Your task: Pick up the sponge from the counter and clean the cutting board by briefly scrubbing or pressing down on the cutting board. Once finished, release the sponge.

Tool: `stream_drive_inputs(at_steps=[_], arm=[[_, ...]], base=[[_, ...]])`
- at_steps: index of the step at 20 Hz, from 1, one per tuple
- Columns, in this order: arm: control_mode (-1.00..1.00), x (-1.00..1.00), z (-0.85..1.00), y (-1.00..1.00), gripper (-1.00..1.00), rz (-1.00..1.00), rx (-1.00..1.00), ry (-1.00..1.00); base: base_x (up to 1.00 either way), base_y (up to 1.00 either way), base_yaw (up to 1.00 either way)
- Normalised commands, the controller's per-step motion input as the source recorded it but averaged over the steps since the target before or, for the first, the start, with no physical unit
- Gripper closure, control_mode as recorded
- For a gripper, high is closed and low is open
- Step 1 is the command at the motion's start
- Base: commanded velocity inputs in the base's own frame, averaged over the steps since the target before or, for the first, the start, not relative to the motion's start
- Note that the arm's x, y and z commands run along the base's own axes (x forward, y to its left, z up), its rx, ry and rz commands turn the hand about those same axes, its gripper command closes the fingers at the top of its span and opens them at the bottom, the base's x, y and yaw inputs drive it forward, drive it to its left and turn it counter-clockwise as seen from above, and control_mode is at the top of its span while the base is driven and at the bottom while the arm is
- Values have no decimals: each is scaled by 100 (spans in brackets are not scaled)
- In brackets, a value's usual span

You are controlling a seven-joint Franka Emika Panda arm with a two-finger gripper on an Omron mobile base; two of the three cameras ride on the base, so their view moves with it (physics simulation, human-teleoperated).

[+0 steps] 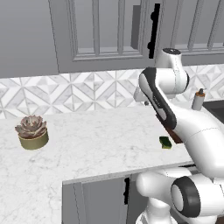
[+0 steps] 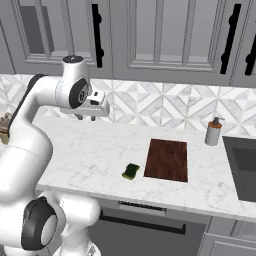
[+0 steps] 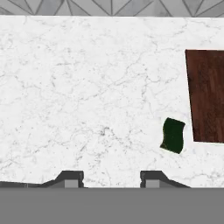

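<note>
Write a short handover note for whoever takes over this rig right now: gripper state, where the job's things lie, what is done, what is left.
Gripper: open, holding nothing, high above the counter.
Sponge: lies on the counter, just left of the cutting board's near corner, untouched.
Cutting board: flat on the counter, nothing on it.
Done: nothing yet.
Left: descend on the sponge, grasp it, press or scrub the board, release.

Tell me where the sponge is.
The sponge lies on the counter near its front edge, just left of the cutting board, apart from it.
</note>
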Motion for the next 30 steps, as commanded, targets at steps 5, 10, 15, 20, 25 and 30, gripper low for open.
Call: stream_drive_inputs(at_steps=[5, 10, 15, 20, 25, 30], arm=[[-100, -5, -33, -26, -100, 0, -6, 0], [-100, -1, -68, -64, -100, 0, -10, 0], [-100, 0, -77, -65, -100, 0, 1, 1], [-100, 0, -63, -50, -100, 0, 5, 0], [-100, 0, -43, -16, -100, -1, 0, 0], [-100, 0, -41, -1, -100, -6, 0, 0]], base=[[0, 0, 0], [0, 0, 0], [0, 0, 0], [0, 0, 0], [0, 0, 0], [0, 0, 0]])
